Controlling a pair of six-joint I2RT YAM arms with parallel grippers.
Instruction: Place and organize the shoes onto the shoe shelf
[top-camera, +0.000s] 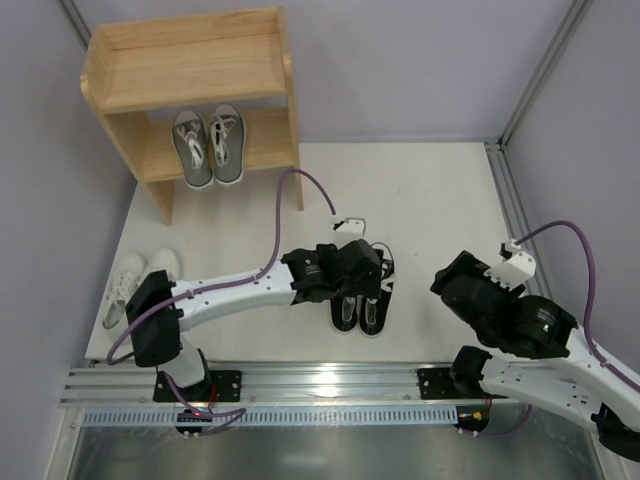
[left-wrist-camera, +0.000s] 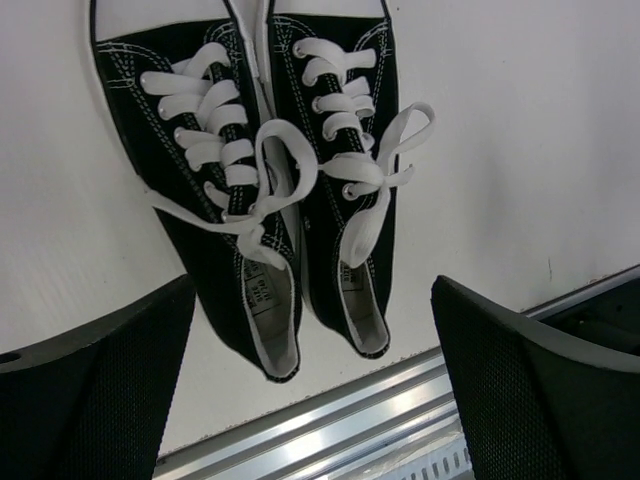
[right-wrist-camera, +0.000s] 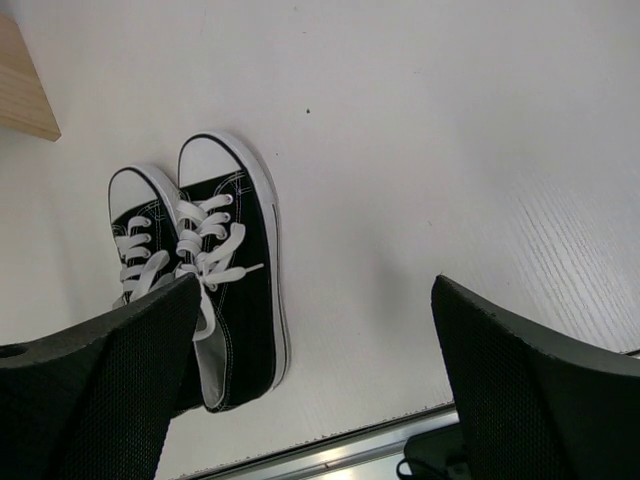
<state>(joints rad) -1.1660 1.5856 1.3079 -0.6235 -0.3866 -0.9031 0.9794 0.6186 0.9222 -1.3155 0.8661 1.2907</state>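
The black canvas shoes (top-camera: 360, 312) lie side by side near the table's front edge, toes pointing away; in the left wrist view the pair (left-wrist-camera: 270, 180) shows white laces and open heels. My left gripper (top-camera: 358, 272) hovers over them, open (left-wrist-camera: 315, 400), with nothing between its fingers. The grey shoes (top-camera: 210, 146) stand on the lower tier of the wooden shoe shelf (top-camera: 185, 70) at the back left. The white shoes (top-camera: 135, 285) lie on the table at the far left. My right gripper (top-camera: 455, 282) is open and empty (right-wrist-camera: 315, 395), to the right of the black pair (right-wrist-camera: 215, 290).
The shelf's top tier (top-camera: 190, 72) is bare. A metal rail (top-camera: 300, 385) runs along the table's near edge, close behind the black shoes' heels. Grey walls close in the left and right sides. A corner of the shelf (right-wrist-camera: 20, 90) shows in the right wrist view.
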